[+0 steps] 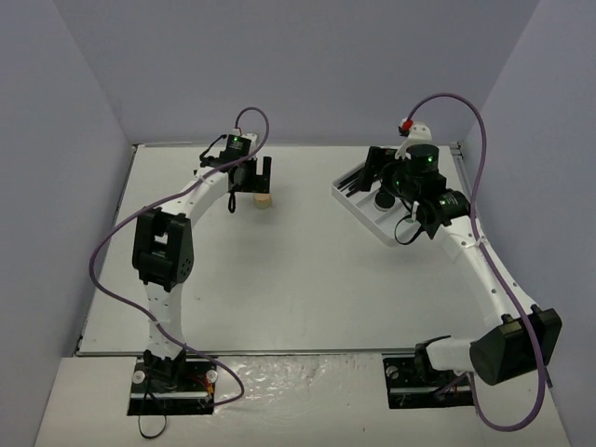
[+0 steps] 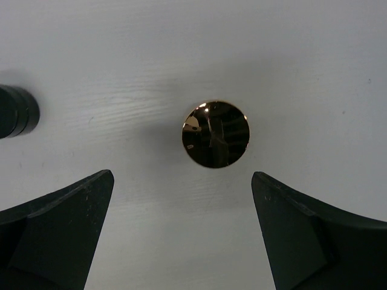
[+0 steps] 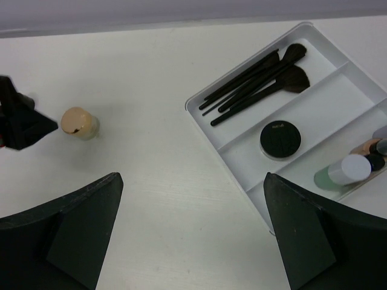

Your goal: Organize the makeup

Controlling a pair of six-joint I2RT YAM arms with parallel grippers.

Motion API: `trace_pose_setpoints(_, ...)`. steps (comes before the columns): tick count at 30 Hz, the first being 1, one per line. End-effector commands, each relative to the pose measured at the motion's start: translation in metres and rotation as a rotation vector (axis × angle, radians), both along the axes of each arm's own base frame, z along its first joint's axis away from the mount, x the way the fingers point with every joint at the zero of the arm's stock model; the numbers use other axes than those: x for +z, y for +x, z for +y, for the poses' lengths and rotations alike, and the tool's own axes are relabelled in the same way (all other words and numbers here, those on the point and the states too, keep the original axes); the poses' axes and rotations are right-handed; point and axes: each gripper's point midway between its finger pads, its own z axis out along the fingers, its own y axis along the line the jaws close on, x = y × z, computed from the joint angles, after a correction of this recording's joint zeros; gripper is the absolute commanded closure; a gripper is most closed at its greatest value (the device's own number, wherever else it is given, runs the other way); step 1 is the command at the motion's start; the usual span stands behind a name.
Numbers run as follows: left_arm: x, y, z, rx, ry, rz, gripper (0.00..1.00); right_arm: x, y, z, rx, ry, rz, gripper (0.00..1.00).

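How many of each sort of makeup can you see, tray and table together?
Black brushes: about 5, overlapping in the tray
Black round pot: 1
Tan jar: 1, on the table
Bottles: 3, green, tan, lilac
Total: about 10; a dark round thing near the jar is too cropped to name

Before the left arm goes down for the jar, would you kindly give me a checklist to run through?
1. Open left gripper: ok.
2. Upright jar, free on the table: ok.
3. That jar centred between the fingers: not ok, it sits right of centre.
4. Dark object at the left wrist view's edge: cannot tell what it is; apart from the jar.
5. Open right gripper, away from the jar: ok.
6. Free room in the tray beside the black pot: ok.
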Motion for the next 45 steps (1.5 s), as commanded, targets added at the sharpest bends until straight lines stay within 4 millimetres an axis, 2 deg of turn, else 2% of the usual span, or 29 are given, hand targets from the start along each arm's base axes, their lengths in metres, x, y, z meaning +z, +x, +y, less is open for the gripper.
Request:
trace_pose_setpoints(1,0.021,0.020,-0.028,-0.078,-0.006,-0.049,0.03,0.013,-0.018,-0.001,0.018,0.040,-0.058,0.00)
trace_pose_setpoints(3,0.010,0.030,-0.037,-0.086,0.013,-0.037,0.03,-0.002,-0.024,-0.002,0.017,0.039,-0.028,0.00)
trace_pose_setpoints(6,-0.005,0.037,-0.040,-0.089,0.050,-0.022,0.05,-0.009,-0.031,-0.001,0.021,0.063,-0.009,0.00)
trace_pose_setpoints(11,-0.022,0.037,-0.043,-0.089,0.082,-0.004,0.15,-0.021,-0.038,0.001,0.024,0.082,0.018,0.00)
trace_pose_setpoints(14,-0.031,0.030,-0.042,-0.092,0.091,0.009,0.30,-0.022,-0.039,-0.001,0.019,0.076,0.019,0.00)
trace_pose_setpoints(18,-0.021,0.019,-0.050,-0.110,0.084,-0.010,0.66,-0.022,-0.037,-0.001,0.022,0.066,0.017,0.00)
trace_pose_setpoints(20,-0.012,0.003,-0.068,-0.148,0.078,-0.024,0.90,-0.022,-0.037,-0.001,0.024,0.061,0.016,0.00)
trace_pose_setpoints(22,-0.006,-0.010,-0.081,-0.172,0.067,-0.025,0.99,-0.025,-0.037,-0.001,0.025,0.057,0.021,0.00)
trace_pose_setpoints(25,0.001,-0.038,-0.100,-0.214,0.057,-0.026,1.00,-0.029,-0.038,-0.001,0.026,0.053,0.029,0.00)
trace_pose_setpoints(31,-0.007,-0.110,-0.154,-0.297,0.050,-0.015,1.00,-0.041,-0.046,-0.002,0.032,0.043,0.050,0.00)
trace_pose_setpoints(34,-0.017,-0.139,-0.172,-0.330,0.044,-0.005,0.93,-0.047,-0.050,-0.003,0.033,0.036,0.059,0.00)
trace_pose_setpoints(39,-0.035,-0.170,-0.189,-0.343,0.019,0.003,0.72,-0.051,-0.055,-0.005,0.031,0.033,0.062,0.00)
trace_pose_setpoints(41,-0.044,-0.178,-0.190,-0.342,0.020,0.015,0.60,-0.050,-0.056,-0.007,0.024,0.034,0.056,0.00)
trace_pose_setpoints(45,-0.041,-0.183,-0.188,-0.331,0.020,0.008,0.33,-0.046,-0.059,-0.008,0.023,0.033,0.042,0.00)
